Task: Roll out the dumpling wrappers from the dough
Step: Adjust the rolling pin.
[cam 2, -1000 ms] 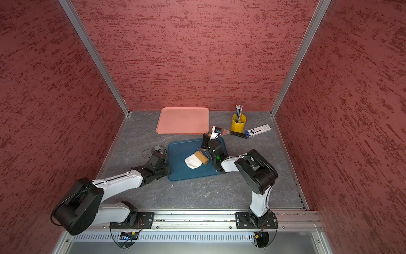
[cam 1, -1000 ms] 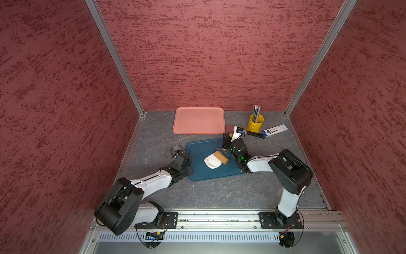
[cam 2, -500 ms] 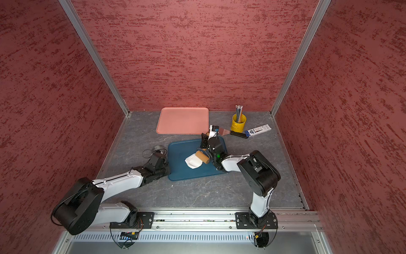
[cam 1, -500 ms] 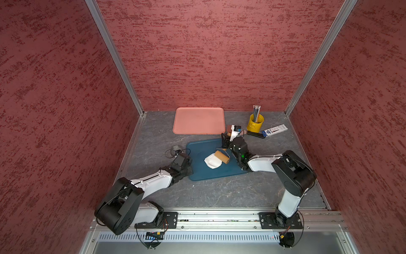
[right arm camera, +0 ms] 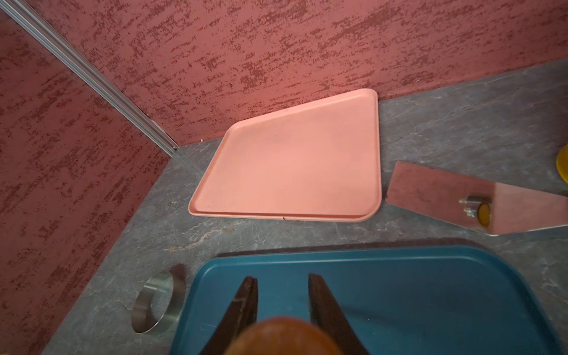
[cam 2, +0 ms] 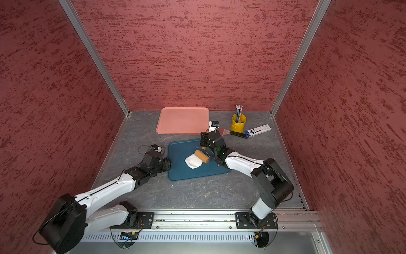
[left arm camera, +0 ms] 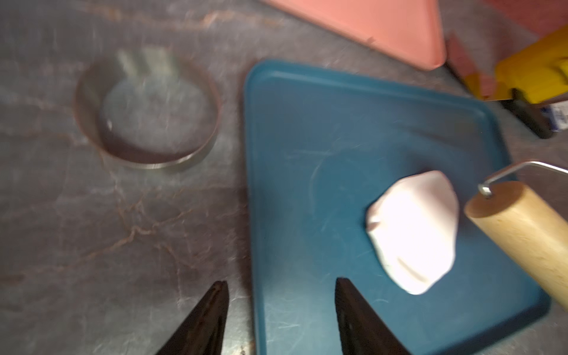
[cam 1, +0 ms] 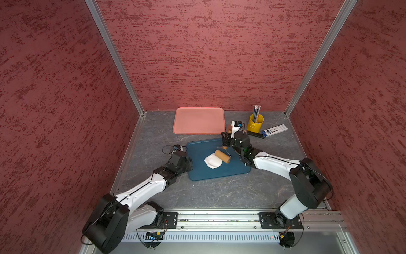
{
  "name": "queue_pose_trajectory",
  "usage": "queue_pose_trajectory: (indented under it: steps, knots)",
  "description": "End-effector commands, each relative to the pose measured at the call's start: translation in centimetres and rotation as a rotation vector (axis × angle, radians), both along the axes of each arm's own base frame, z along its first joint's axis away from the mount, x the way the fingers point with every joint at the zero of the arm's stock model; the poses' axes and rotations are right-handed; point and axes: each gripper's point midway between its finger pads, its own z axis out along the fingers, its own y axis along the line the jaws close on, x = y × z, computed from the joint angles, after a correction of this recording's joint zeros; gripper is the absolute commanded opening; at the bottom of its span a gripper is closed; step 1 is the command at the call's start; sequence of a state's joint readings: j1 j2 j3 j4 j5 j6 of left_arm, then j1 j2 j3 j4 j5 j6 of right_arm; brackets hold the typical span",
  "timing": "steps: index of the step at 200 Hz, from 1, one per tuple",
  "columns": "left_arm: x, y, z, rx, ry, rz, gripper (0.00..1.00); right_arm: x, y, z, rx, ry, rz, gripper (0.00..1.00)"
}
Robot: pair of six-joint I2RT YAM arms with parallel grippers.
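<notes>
The dough [cam 1: 211, 162] [cam 2: 193, 163] [left arm camera: 415, 230] is a soft white lump lying on the blue tray [cam 1: 219, 172] [left arm camera: 307, 123] [right arm camera: 399, 292]. A wooden roller [cam 1: 222, 156] [cam 2: 202, 156] [left arm camera: 522, 233] hangs in the air, clear of the dough. My right gripper [cam 1: 226, 141] [right arm camera: 282, 284] is shut on the roller's rounded wooden handle [right arm camera: 282, 336]. At the tray's left edge my left gripper [cam 1: 190, 163] [left arm camera: 281, 281] stands open; one fingertip is over the table, the other over the tray, and nothing is held. No dumpling wrappers are in view.
A pink tray [cam 1: 198, 121] [right arm camera: 292, 166] lies at the back wall. A metal ring cutter [left arm camera: 147, 113] [right arm camera: 156, 304] sits on the table left of the blue tray. A yellow cup of pencils [cam 1: 254, 124], a pencil box [cam 1: 274, 129] and a shiny scraper [right arm camera: 461, 199] stand at the back right.
My left gripper's jaws have opened at the blue tray's left edge. The right arm has raised the roller a little; the dough has hardly moved.
</notes>
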State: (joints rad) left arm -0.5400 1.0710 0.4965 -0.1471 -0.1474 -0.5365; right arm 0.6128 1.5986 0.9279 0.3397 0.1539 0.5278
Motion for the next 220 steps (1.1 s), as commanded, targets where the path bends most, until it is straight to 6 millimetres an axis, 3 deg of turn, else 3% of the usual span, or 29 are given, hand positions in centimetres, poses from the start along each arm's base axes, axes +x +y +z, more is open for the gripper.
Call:
queue_pose_trajectory:
  steps: [1,19,36,70,86,128,136,156,186,197,210,220]
  knots:
    - [1.0,-3.4,6.8,-0.011,-0.257,-0.183,0.65,-0.5,0.9,4.1,0.072,0.0,0.02,0.0]
    - [0.6,-7.3,10.8,-0.045,-0.421,-0.36,0.69,-1.1,1.5,5.0,0.075,0.02,0.033,0.0]
    - [0.7,-10.5,12.8,-0.072,-0.485,-0.481,0.72,-1.7,2.0,5.8,0.076,0.039,0.041,0.0]
    - [1.4,-15.8,14.1,-0.124,-0.507,-0.629,0.71,-3.1,3.0,7.2,0.059,0.04,0.069,0.0]
    - [1.8,-17.3,14.1,-0.148,-0.51,-0.655,0.7,-3.6,3.5,7.8,0.064,0.039,0.081,0.0]
    - [2.5,-18.9,12.8,-0.203,-0.477,-0.671,0.55,-4.3,3.9,8.6,0.1,0.038,0.089,0.0]
    - [2.5,-19.2,12.8,-0.209,-0.474,-0.68,0.52,-4.7,3.6,9.9,0.125,0.017,0.091,0.0]
    - [3.3,-19.7,11.9,-0.19,-0.44,-0.673,0.33,-4.9,3.9,9.7,0.134,0.02,0.105,0.0]
    - [3.7,-19.4,12.2,-0.175,-0.48,-0.658,0.01,-5.1,4.2,8.4,0.097,0.057,0.123,0.0]
    - [3.7,-19.2,12.2,-0.154,-0.489,-0.666,0.0,-5.3,4.0,8.1,0.077,0.071,0.126,0.0]
    - [3.6,-19.0,11.9,-0.125,-0.497,-0.697,0.0,-5.7,3.7,8.1,0.055,0.083,0.135,0.23]
    - [3.7,-18.5,11.6,-0.102,-0.5,-0.704,0.0,-6.2,3.5,8.1,0.044,0.096,0.157,0.46]
